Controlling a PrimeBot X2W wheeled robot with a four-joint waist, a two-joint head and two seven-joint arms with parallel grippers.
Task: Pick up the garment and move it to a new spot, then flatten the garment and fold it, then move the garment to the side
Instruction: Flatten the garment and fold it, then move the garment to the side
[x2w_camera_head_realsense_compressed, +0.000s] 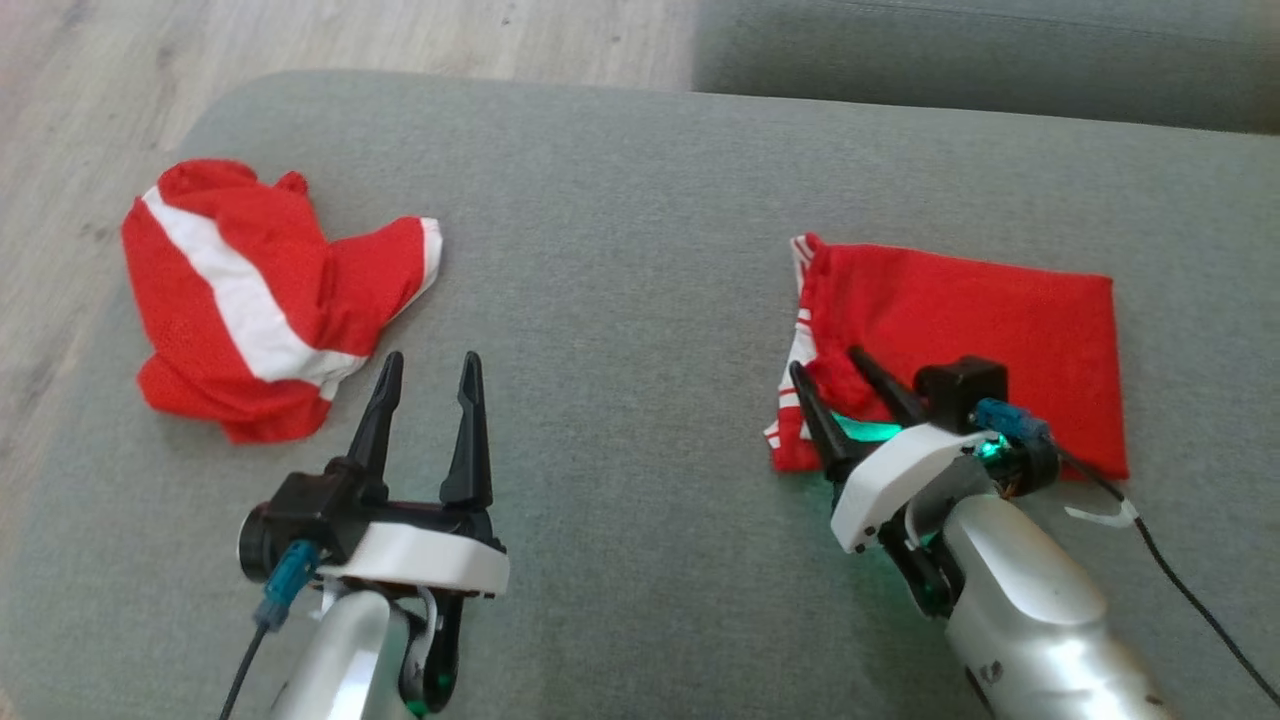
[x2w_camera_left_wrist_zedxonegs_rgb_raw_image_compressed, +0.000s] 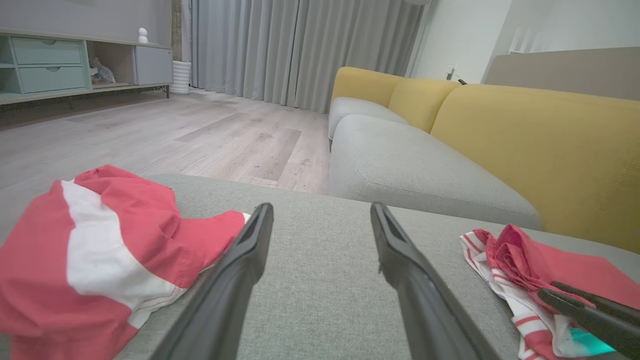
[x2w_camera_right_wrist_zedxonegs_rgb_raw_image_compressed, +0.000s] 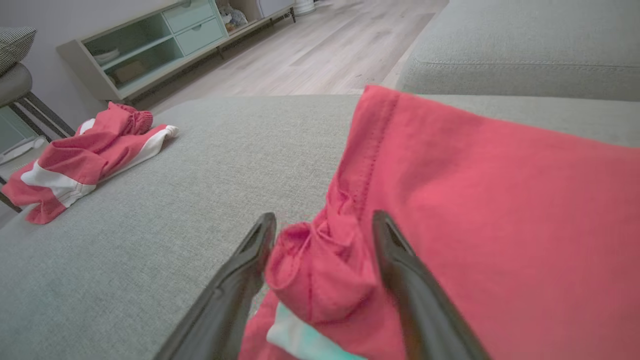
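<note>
Bkgd cabinet (x2w_camera_left_wrist_zedxonegs_rgb_raw_image_compressed: 75, 65): two drawers shut, open cubby w/ small items, too small to tell. On right part of grey sofa seat (x2w_camera_head_realsense_compressed: 640, 180) lies the folded red garment (x2w_camera_head_realsense_compressed: 980, 320), flat, striped edge bunched at its left end. The right gripper (x2w_camera_head_realsense_compressed: 826, 360) sits low over that end, forearm angled in from lower right. Its fingers (x2w_camera_right_wrist_zedxonegs_rgb_raw_image_compressed: 240, 280) are spread wide and straddle the bunched red fold; one finger touches it, not clamped. At seat's left edge: crumpled red-and-white garment (x2w_camera_head_realsense_compressed: 250, 300). The left gripper (x2w_camera_head_realsense_compressed: 431, 360) is just beside it, fingers wide apart, nothing btwn, pointing fwd over the seat.
</note>
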